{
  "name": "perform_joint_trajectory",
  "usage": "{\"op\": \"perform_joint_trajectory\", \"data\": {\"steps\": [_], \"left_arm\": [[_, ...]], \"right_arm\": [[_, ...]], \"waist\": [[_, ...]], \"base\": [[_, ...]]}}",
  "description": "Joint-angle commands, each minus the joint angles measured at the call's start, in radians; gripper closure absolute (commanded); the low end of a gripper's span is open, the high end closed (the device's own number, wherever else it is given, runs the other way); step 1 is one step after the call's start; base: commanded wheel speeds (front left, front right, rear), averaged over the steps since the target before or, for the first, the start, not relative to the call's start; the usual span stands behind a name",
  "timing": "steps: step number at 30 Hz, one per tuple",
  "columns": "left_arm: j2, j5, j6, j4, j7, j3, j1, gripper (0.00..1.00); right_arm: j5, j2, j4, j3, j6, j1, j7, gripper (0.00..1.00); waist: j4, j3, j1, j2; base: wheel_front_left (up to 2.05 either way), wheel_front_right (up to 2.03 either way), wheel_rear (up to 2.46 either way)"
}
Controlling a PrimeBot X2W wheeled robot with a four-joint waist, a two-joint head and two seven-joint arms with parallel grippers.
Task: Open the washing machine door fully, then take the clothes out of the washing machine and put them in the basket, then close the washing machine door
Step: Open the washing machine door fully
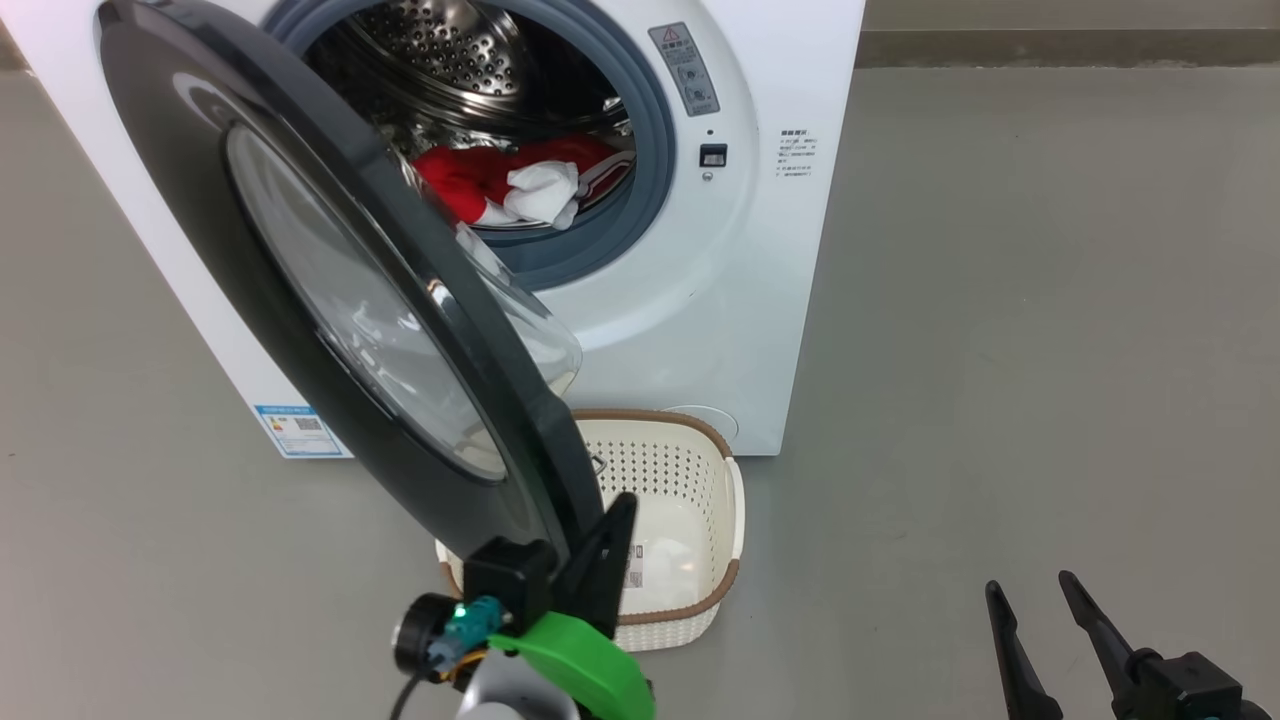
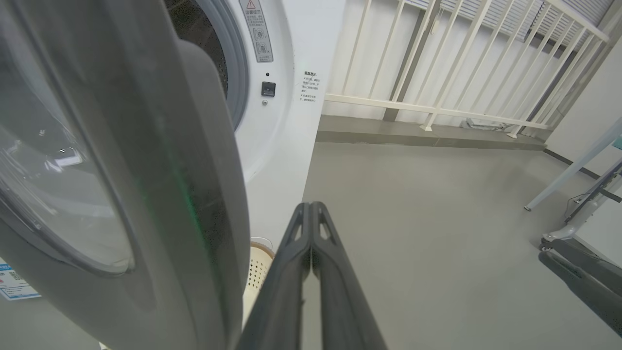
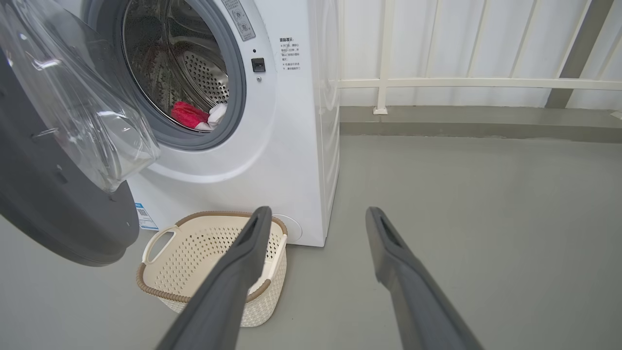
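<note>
Two claws, two different states. Your left gripper (image 1: 622, 505) has its fingers pressed flat together with nothing between them. It sits just beside the lower edge of the washing machine door (image 1: 350, 300), on the side that faces the drum (image 1: 450, 50). In the left wrist view the shut fingertips (image 2: 299, 228) point past the door's dark rim (image 2: 194, 194), very close to it; you cannot tell from these pictures whether they touch it. Your right gripper (image 1: 1028, 585) hangs low at the right with its fingers spread wide and empty, well apart from everything.

Moving outward, the door stands swung out from the washing machine (image 1: 700, 300), but not all the way. Its glass bowl (image 1: 520, 330) leans over the left part of the basket (image 1: 665, 465). Judge the first step as under way, not finished.

The clothes (image 1: 480, 180), red with a white piece on top, lie at the front of the drum, and none has been lifted out. The basket sits on the floor (image 1: 1000, 350) just in front of the machine, with nothing in it but a sticker (image 1: 634, 565) on its bottom.

That leaves you most of the job: push the door fully open, carry every garment across into the basket, then shut the door.
</note>
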Motion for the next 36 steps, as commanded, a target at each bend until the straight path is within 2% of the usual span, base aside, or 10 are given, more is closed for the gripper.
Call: {"op": "perform_joint_trajectory", "data": {"steps": [1,10,20,28,36], "left_arm": [[0.012,-0.012,0.007,-0.006,-0.015,0.044,-0.046,1.0],[0.014,-0.022,0.0,0.063,-0.055,0.09,-0.091,1.0],[0.011,-0.017,0.018,0.066,-0.069,0.107,-0.084,1.0],[0.022,-0.001,0.053,0.018,-0.072,0.118,-0.038,1.0],[0.049,0.019,0.101,-0.086,-0.073,0.13,0.041,1.0]], "right_arm": [[-0.008,-0.014,-0.019,0.022,0.003,-0.032,-0.006,0.0],[-0.006,-0.014,-0.014,0.023,0.003,-0.036,-0.006,0.0],[0.001,-0.014,-0.016,0.017,0.003,-0.039,-0.006,0.0],[0.003,-0.014,-0.022,0.01,0.003,-0.044,-0.006,0.0],[-0.001,-0.014,-0.022,0.007,0.003,-0.052,-0.006,0.0]], "waist": [[0.0,0.0,0.0,0.0],[-0.007,0.002,0.0,0.0],[-0.003,0.011,0.0,0.0],[0.022,0.026,0.0,0.0],[0.048,0.038,0.0,0.0]], "base": [[0.0,0.0,0.0],[0.0,0.0,0.0],[0.0,0.0,0.0],[0.0,0.0,0.0],[0.0,0.0,0.0]]}}
